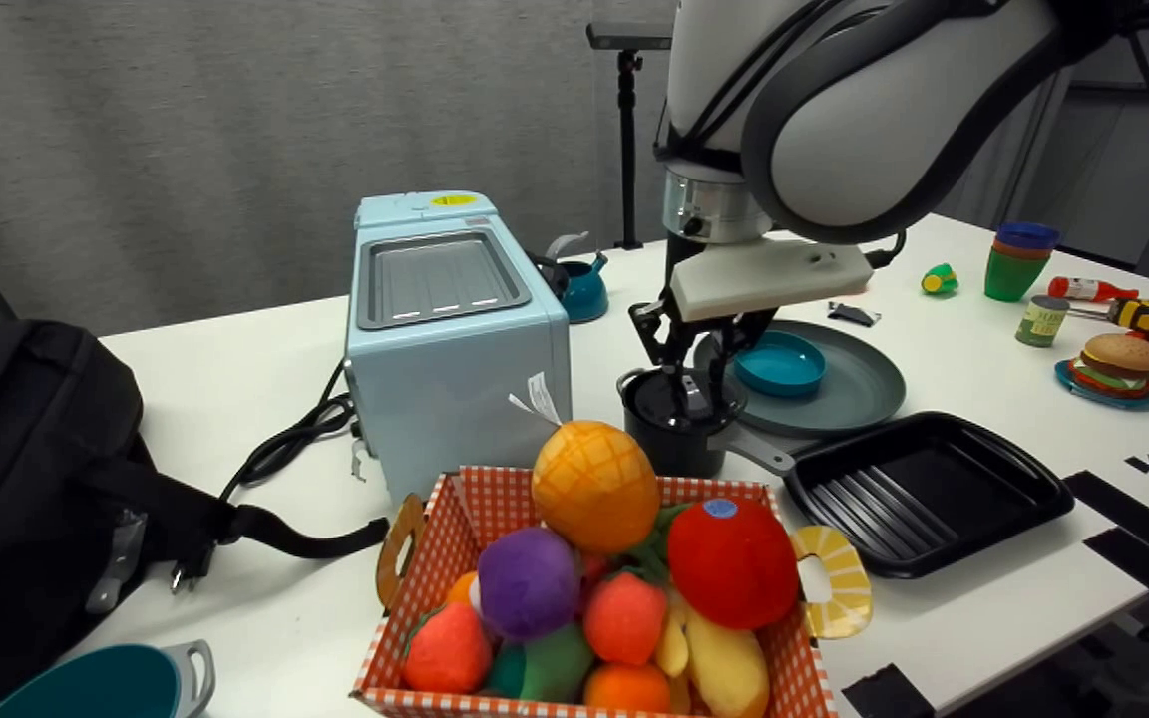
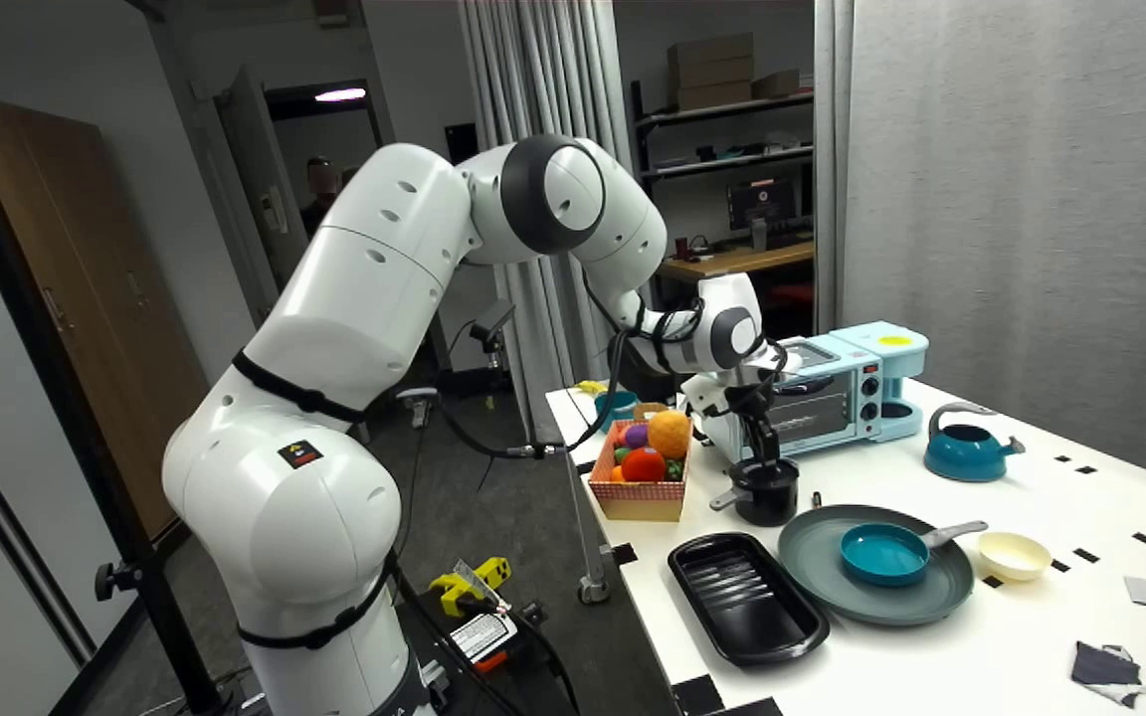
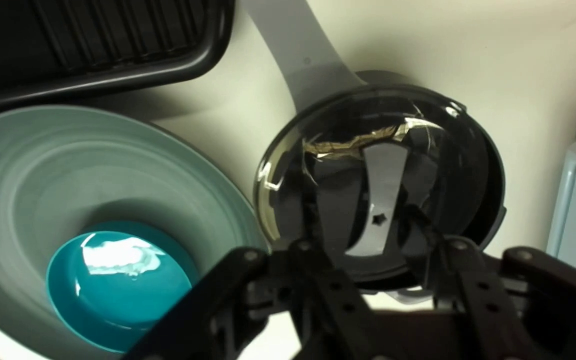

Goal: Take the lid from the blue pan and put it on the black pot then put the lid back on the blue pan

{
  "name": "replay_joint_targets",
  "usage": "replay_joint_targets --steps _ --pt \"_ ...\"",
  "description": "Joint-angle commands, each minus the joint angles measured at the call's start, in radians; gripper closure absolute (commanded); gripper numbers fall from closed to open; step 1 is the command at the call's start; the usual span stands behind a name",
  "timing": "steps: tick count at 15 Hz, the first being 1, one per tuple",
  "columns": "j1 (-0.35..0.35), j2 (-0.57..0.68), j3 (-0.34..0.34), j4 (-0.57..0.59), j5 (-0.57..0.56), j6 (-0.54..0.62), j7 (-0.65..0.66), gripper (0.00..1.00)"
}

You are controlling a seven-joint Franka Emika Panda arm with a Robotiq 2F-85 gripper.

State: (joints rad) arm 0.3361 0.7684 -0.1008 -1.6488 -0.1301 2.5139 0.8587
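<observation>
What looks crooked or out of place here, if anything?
The lid looks off-centre over the black pot: in the wrist view, a dark crescent of the pot's opening shows past its edge. I see no spill.

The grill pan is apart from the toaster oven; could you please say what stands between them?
In all three views, the black pot stands between the grill pan and the toaster oven, with the lid on it and the gripper above.

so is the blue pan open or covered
Open: the blue pan shows its bare inside in all views; the lid is over the black pot.
</observation>
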Motion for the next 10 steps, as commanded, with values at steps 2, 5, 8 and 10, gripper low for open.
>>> replay_joint_targets --steps 2,5,8,10 --pt "0.011 0.016 -0.020 0.031 -0.016 -0.019 -0.004 0.16" --pt "0.008 0.011 -0.025 0.027 -0.016 -0.016 -0.005 0.00" --pt "0.002 0.001 -0.031 0.020 -0.014 -0.015 -0.007 0.00" --pt "-0.002 -0.008 -0.037 0.014 -0.014 -0.012 -0.009 0.00"
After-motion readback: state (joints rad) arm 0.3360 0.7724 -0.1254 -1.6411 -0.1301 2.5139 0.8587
